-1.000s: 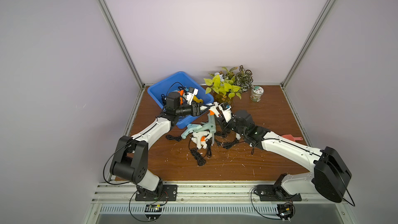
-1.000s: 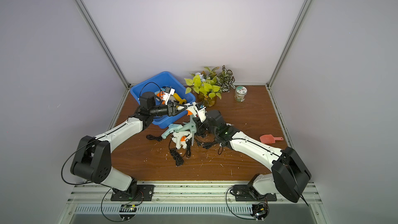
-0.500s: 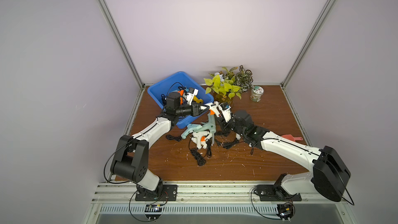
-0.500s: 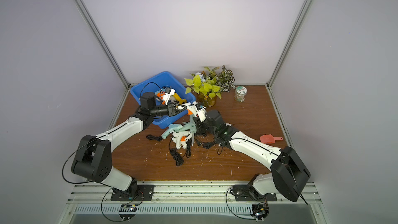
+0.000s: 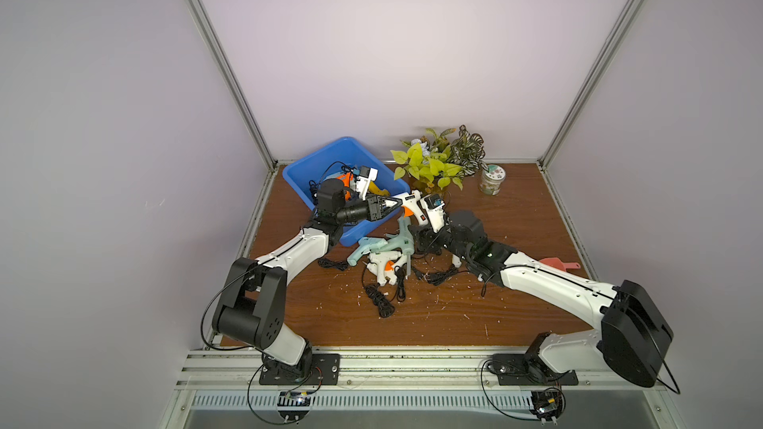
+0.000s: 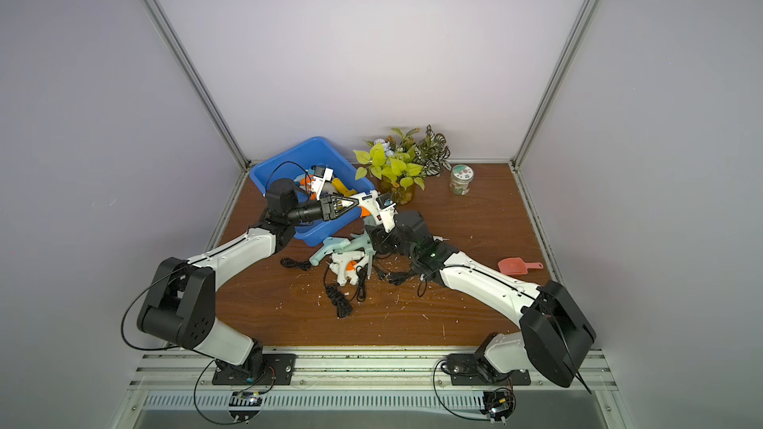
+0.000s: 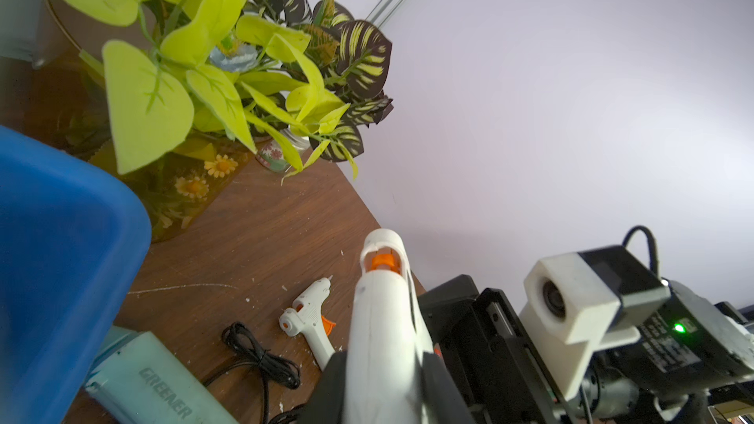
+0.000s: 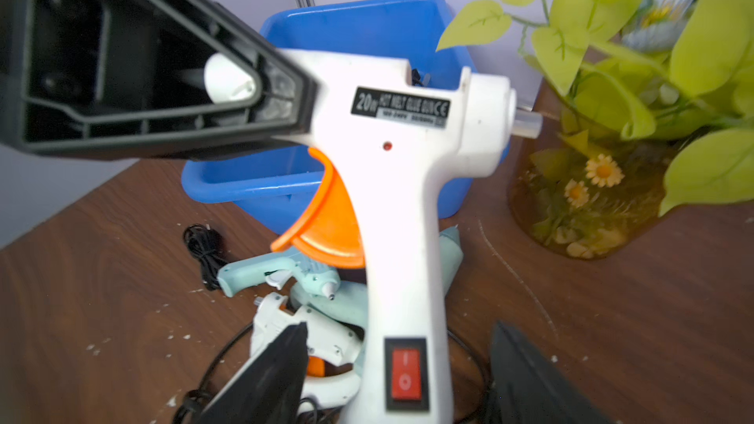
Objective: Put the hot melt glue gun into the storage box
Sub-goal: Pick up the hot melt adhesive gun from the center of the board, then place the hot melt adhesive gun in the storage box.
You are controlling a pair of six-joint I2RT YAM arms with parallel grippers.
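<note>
Handover: white hot melt glue gun (image 8: 408, 197) clamped by left gripper (image 5: 394, 213), right gripper (image 8: 399, 332) spread clear; next, carry into storage box (image 5: 326, 150).

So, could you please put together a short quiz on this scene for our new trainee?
1. True or false: the right claw is clamped on the white glue gun.
2. Where is the gun relative to the blue box? A) lying inside it; B) held up beside it; C) lying under it.
3. Which end of the gun does the left claw grip?

Key:
1. False: its jaws stand open on either side of the handle.
2. B.
3. The nozzle end.
</note>
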